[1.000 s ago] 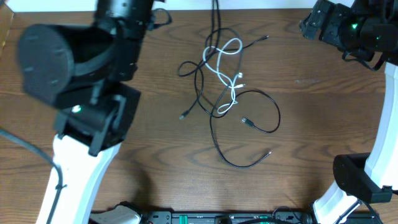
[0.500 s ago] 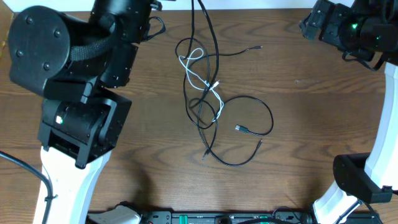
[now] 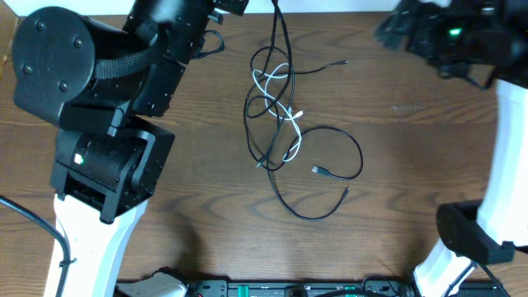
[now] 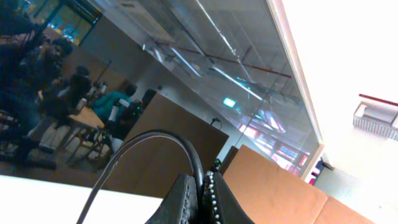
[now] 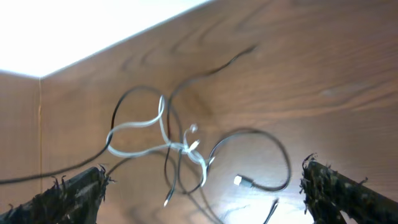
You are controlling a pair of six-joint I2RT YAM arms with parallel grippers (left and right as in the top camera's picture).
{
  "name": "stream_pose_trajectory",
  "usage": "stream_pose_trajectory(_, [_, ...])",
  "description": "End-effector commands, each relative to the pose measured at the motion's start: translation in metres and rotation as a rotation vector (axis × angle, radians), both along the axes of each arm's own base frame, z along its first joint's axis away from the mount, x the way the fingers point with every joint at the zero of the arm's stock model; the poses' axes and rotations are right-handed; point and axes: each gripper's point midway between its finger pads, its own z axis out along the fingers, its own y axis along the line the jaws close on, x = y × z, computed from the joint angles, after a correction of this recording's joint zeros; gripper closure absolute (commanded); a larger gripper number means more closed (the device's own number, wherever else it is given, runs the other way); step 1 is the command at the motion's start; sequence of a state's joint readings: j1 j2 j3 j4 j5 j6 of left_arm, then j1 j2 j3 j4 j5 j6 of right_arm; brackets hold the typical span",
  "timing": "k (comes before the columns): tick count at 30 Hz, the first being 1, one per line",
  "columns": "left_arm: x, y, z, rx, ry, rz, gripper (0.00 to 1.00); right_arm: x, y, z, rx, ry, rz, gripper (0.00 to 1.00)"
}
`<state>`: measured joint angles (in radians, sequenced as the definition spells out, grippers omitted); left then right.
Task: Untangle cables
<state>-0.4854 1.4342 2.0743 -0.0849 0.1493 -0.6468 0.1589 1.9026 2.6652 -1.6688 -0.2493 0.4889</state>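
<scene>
The left gripper (image 4: 202, 190), high at 12 o'clock, is pinching a black cable (image 4: 155, 134) in its jaws; the right gripper (image 5: 205, 173) is hovering at 2 o'clock, jaws spread wide.

cables (image 3: 280, 124) on table (image 3: 412, 165), centre | one strand (image 3: 281, 29) runs to far edge, apparently into left tool (image 4: 204, 186)

Black cables (image 3: 330, 136) loop with one white cable (image 3: 289, 115) (pale plugs) on brown wood-grain table (image 3: 412, 148).
</scene>
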Motion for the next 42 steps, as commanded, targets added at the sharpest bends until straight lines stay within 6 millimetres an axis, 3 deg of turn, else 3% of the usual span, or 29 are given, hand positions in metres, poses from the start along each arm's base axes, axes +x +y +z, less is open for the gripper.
stream_pose_trajectory(1, [-0.012, 0.002, 0.010, 0.002, -0.039, -0.014, 0.93, 0.011, 0.059, -0.042, 0.007, 0.112, 0.159, 0.01])
stream_pose_trajectory(5, [-0.012, 0.002, 0.010, 0.002, -0.039, -0.015, 0.92, 0.017, 0.101, -0.084, 0.028, 0.236, 0.212, 0.01])
stream_pose_trajectory(7, [-0.012, 0.002, 0.010, 0.002, -0.039, -0.014, 0.93, 0.016, 0.128, -0.102, 0.058, 0.279, 0.309, 0.01])
stream_pose_trajectory(10, [-0.012, 0.002, 0.010, 0.002, -0.039, -0.014, 0.93, 0.015, 0.153, -0.123, 0.050, 0.286, 0.447, 0.01])
stream_pose_trajectory(16, [-0.004, 0.007, 0.003, -0.033, 0.021, 0.008, 0.93, 0.016, 0.168, -0.159, -0.012, 0.310, 0.582, 0.01])
stream_pose_trajectory(21, [0.006, 0.022, 0.001, -0.070, 0.051, 0.102, 0.92, -0.001, 0.181, -0.163, -0.043, 0.215, 0.885, 0.01])
stream_pose_trajectory(24, [0.004, 0.023, 0.002, -0.093, 0.061, 0.089, 0.92, -0.001, 0.183, -0.170, -0.096, 0.148, 1.021, 0.05])
stream_pose_trajectory(26, [0.003, 0.024, 0.003, -0.108, 0.066, 0.081, 0.92, 0.002, 0.186, -0.176, -0.104, 0.135, 1.046, 0.08])
stream_pose_trajectory(28, [0.001, 0.028, 0.005, -0.116, 0.063, 0.093, 0.93, 0.008, 0.189, -0.184, -0.111, 0.117, 1.065, 0.20])
stream_pose_trajectory(32, [-0.004, 0.030, 0.008, -0.123, 0.054, 0.093, 0.93, 0.023, 0.201, -0.200, -0.094, 0.093, 1.065, 0.21])
stream_pose_trajectory(37, [-0.010, 0.034, 0.012, -0.130, 0.042, 0.093, 0.93, 0.027, 0.219, -0.223, -0.048, 0.101, 1.090, 0.23])
stream_pose_trajectory(42, [-0.011, 0.034, 0.013, -0.130, 0.041, 0.093, 0.93, 0.032, 0.239, -0.228, -0.057, 0.042, 1.118, 0.31])
